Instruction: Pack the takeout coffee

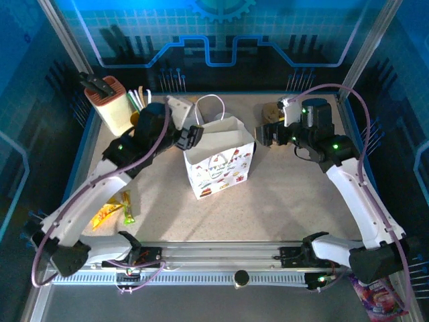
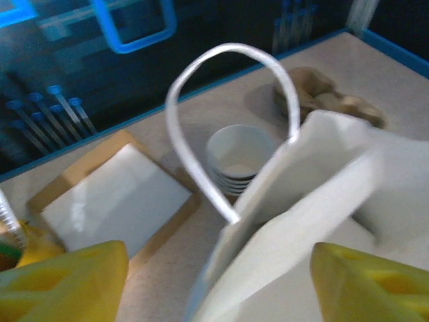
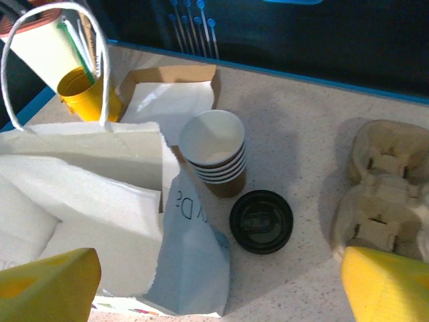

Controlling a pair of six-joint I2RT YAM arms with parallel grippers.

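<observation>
Bag-prep stage; nothing packed yet. One white paper bag (image 1: 220,171) stands open mid-bench. The left fingers (image 2: 74,282) are spread over its rim; the right fingers (image 3: 385,285) are spread and empty. Behind the bag: one nested stack of paper cups (image 3: 214,151), roughly five; one black lid (image 3: 261,221); one pulp carrier (image 3: 385,188). Next, probably: separate a cup and lid it.

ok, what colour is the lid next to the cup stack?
The lid is black; clearest in the right wrist view, beside the cup stack.
</observation>
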